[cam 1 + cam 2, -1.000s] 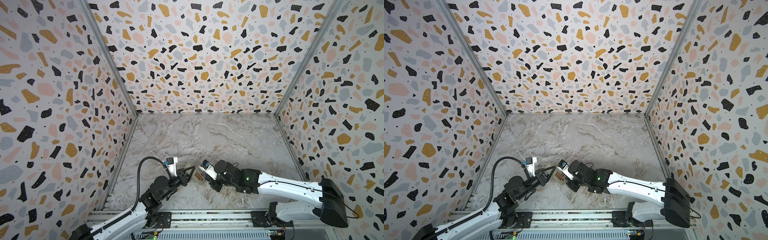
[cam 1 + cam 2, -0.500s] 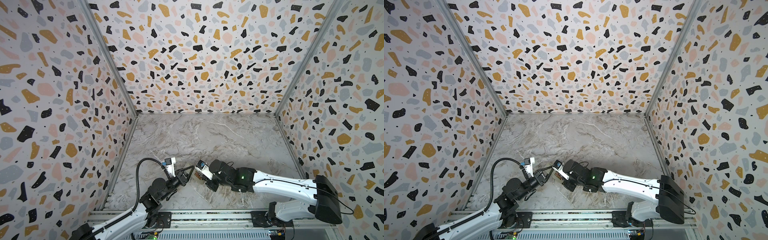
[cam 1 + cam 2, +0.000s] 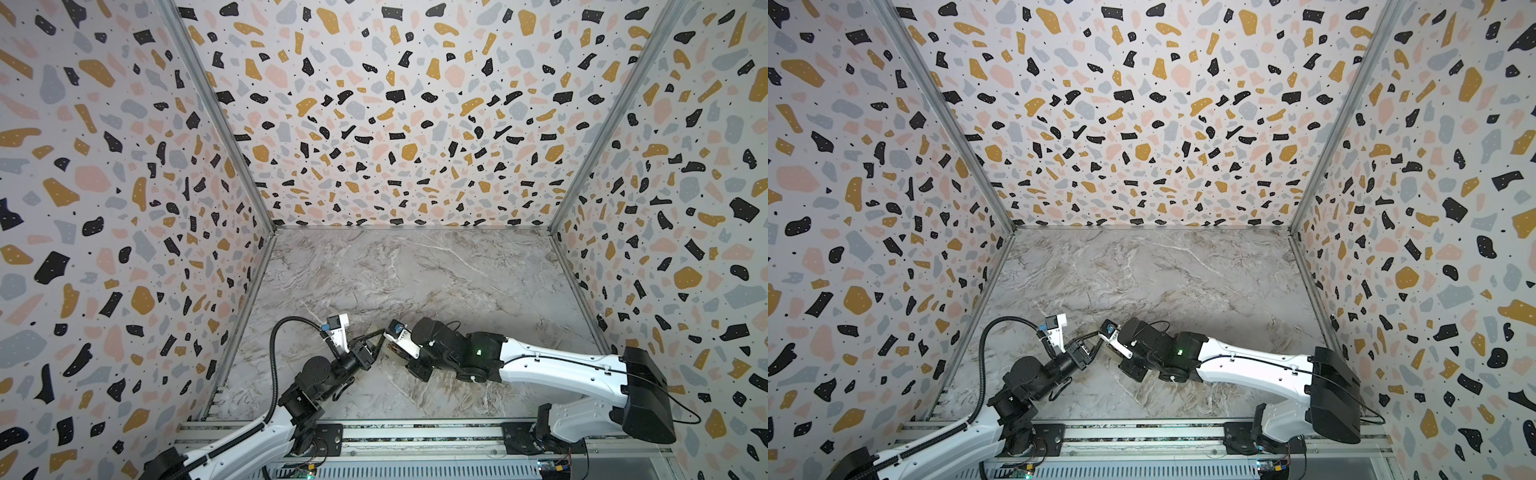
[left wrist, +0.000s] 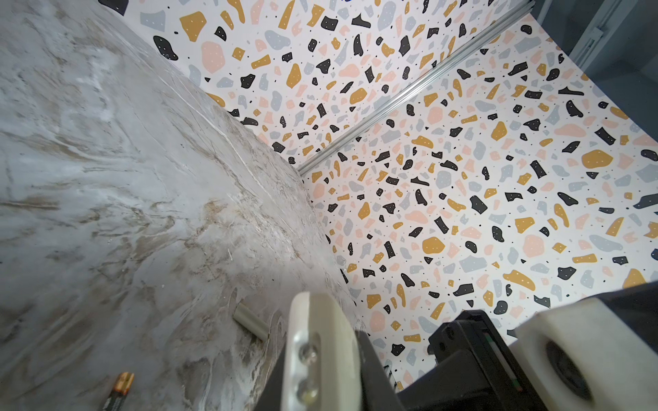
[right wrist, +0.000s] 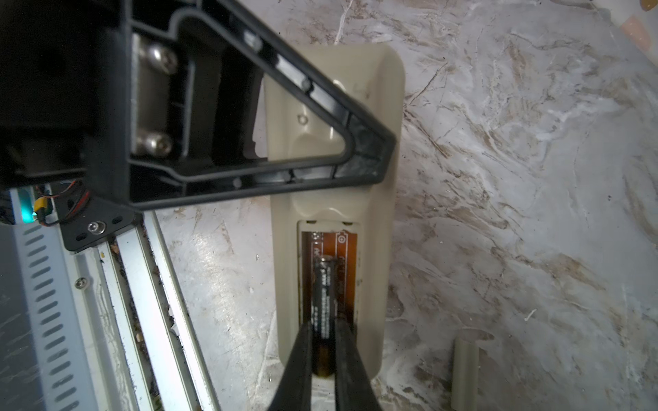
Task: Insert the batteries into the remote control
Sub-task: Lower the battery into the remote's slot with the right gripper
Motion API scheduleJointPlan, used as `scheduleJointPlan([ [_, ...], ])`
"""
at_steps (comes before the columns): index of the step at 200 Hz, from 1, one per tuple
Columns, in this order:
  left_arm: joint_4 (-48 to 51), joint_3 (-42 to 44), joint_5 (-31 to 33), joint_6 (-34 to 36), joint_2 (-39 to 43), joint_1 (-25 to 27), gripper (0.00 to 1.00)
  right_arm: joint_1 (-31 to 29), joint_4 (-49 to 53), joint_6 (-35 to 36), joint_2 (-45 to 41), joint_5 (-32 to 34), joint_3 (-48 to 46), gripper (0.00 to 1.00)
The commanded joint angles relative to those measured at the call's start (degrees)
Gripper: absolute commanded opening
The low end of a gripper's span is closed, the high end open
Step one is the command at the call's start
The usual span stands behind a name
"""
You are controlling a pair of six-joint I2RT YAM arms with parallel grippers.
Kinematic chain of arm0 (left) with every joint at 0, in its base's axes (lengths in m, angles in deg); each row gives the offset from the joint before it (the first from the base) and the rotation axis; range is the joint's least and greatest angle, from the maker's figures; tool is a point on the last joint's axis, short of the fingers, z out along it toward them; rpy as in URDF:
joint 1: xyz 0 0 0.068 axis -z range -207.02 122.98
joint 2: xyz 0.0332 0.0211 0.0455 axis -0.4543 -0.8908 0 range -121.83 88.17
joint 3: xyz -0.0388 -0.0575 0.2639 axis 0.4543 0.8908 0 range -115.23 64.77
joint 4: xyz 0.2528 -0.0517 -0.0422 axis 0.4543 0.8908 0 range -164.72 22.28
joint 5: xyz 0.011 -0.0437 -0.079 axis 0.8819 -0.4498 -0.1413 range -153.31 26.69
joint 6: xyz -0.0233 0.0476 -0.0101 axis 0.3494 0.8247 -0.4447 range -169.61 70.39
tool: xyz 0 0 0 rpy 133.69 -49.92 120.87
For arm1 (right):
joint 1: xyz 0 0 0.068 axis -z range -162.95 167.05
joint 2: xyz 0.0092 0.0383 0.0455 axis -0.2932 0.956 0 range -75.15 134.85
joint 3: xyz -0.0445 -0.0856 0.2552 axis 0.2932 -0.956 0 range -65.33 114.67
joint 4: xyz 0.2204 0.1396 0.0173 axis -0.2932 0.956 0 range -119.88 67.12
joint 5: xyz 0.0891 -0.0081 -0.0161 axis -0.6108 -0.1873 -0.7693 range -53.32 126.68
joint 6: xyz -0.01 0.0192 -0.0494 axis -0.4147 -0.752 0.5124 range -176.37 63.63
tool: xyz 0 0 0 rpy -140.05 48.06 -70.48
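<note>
The remote control (image 5: 375,256) is held face down above the marble table (image 5: 516,178) by the left gripper, close to the front rail (image 5: 142,284), between the two arms. Its back hatch is off, and you can see brown circuit board (image 5: 347,242) in the open battery bay. The right gripper (image 5: 324,325) is clenched on a battery (image 5: 324,284), a dark one, pinched near one end between the two black fingers (image 5: 302,356). It lies lengthwise over the bay, pointing up the length of the remote. I can't tell from here whether it is seated or just hovering above the board.

The left gripper (image 3: 379,336) is closed too, and one of its black triangular fingers lies across the upper back of the remote. The gripper clamps the casing.

The small pale cover (image 5: 466,370) rests on the table below the remote. The other battery (image 4: 119,391), black with a coppery end, lies loose on the marble, apart from the cover
</note>
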Motion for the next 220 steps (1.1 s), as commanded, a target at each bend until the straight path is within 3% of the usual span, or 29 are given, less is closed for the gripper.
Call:
scheduleJointPlan([
  [1,-7.2,3.5,0.0,-2.6,1.0,-0.2,0.00,-0.3,2.9,0.8,1.0,0.7,2.2,0.00],
  [32,-7.5,3.7,0.0,-4.5,1.2,-0.2,0.00,-0.3,3.6,1.1,1.4,1.0,2.9,0.00],
  [121,-9.3,4.8,0.1,-6.1,1.6,-0.2,0.00,-0.5,7.1,3.0,2.0,0.8,5.2,0.16],
  [220,-8.9,5.2,-0.4,-6.2,2.4,-0.2,0.00,-1.4,7.5,3.1,1.7,0.3,5.7,0.22],
])
